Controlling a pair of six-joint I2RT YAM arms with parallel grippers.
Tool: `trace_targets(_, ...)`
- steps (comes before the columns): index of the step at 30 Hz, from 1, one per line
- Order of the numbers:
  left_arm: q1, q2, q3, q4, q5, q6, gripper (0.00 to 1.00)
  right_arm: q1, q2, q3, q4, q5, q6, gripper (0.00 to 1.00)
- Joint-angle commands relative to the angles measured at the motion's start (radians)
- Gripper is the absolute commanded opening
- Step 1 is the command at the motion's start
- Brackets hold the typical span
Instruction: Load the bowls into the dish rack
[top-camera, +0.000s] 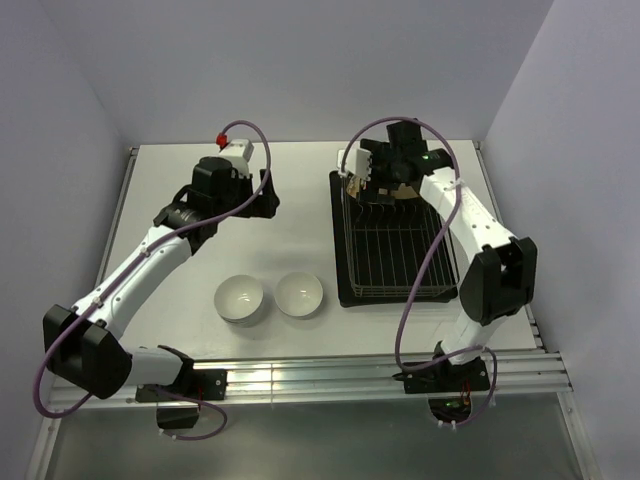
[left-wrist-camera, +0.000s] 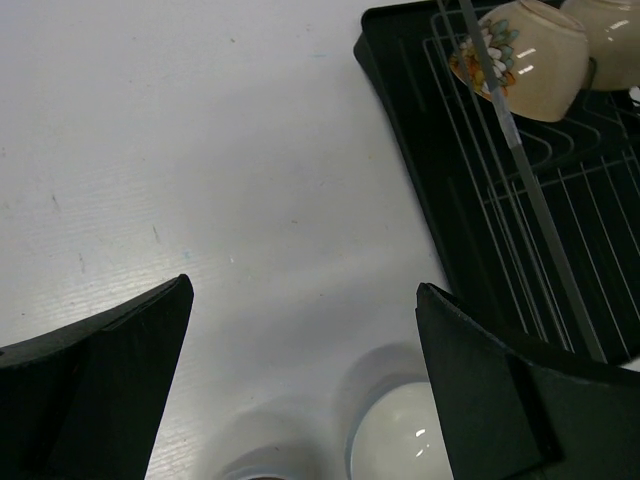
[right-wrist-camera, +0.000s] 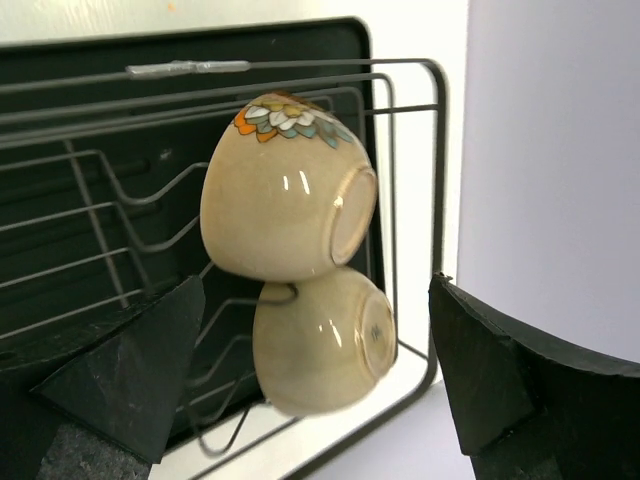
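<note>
while the right arm stretches over the far end of the dish rack (top-camera: 342, 250), the left arm reaches out over the far middle of the table (top-camera: 300, 230). the right gripper (right-wrist-camera: 315, 285) is spread wide, its black fingers (right-wrist-camera: 130, 380) standing at either side of the wrist view with nothing held between them. straight ahead of it two tan bowls lie on their sides among the wires at the rack's end, bases turned towards the camera. the upper tan bowl (right-wrist-camera: 285, 190), with a band of coloured petals by its rim, rests against the lower tan bowl (right-wrist-camera: 320, 340). neither finger touches them.

the left gripper (left-wrist-camera: 303, 290) is likewise wide open and empty, with nothing held between its fingers. in its wrist view the rack's black tray runs along the upper right, with the two tan bowls at its far end.

two more bowls stand upright on the table near the front edge, just left of the rack: the left white bowl (top-camera: 239, 298) and the right white bowl (top-camera: 299, 294). they sit side by side, very close, though i cannot tell whether their rims touch. both are outside the rack, and neither gripper is touching them.
</note>
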Motion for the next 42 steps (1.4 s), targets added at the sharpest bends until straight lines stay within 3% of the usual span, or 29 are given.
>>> trace_targets(1, 0.012, -0.066, -0.021, 0.004, 0.131, 0.042, 1.00, 0.008, -0.108, 0.061, -0.041, -0.047, 0.104, 1.00)
trace_targets(5, 0.016, -0.065, -0.054, -0.050, 0.320, 0.201, 0.96, 0.004, -0.183, 0.085, -0.062, -0.084, 0.236, 1.00)
trace_targets(11, 0.018, 0.001, -0.087, -0.156, 0.543, 0.479, 0.85, -0.006, -0.276, 0.142, -0.169, -0.158, 0.567, 1.00)
trace_targets(19, 0.013, 0.193, -0.065, -0.265, 0.686, 0.657, 0.76, -0.061, -0.465, -0.048, -0.191, -0.312, 0.952, 1.00)
trace_targets(26, -0.056, 0.294, -0.060, -0.253, 0.648, 0.672, 0.74, -0.127, -0.549, -0.213, -0.174, -0.451, 1.141, 1.00)
trace_targets(31, -0.094, 0.348, -0.060, -0.229, 0.562, 0.666, 0.70, -0.134, -0.597, -0.301, -0.120, -0.454, 1.214, 1.00)
trace_targets(36, -0.126, 0.398, -0.040, -0.230, 0.505, 0.665, 0.59, -0.147, -0.620, -0.351, -0.087, -0.483, 1.296, 1.00)
trace_targets(42, -0.134, 0.411, -0.041, -0.214, 0.506, 0.652, 0.39, -0.176, -0.631, -0.407, -0.047, -0.506, 1.360, 1.00)
